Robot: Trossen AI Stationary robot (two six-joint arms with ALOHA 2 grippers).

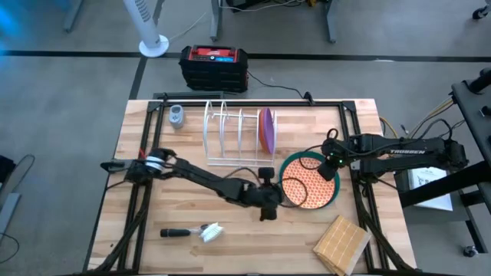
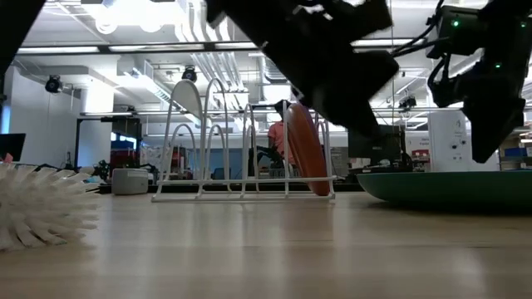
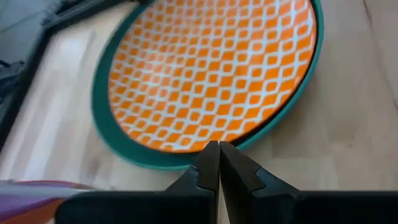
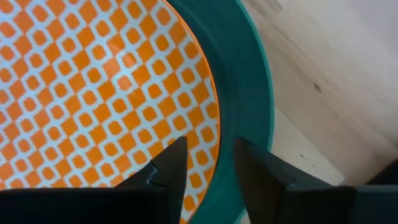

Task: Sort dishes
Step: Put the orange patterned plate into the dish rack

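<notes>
The orange plate lies inside the larger teal plate on the table's right half. Its rim is partly covered by both arms from above, and in the low view only the teal plate's edge shows. The right gripper hangs over the orange plate's rim, its fingers spread with nothing between them. The left gripper sits just beside the teal plate's near edge, fingers pressed together and empty. A purple plate stands upright in the white rack behind. A brown plate stands beside it.
</notes>
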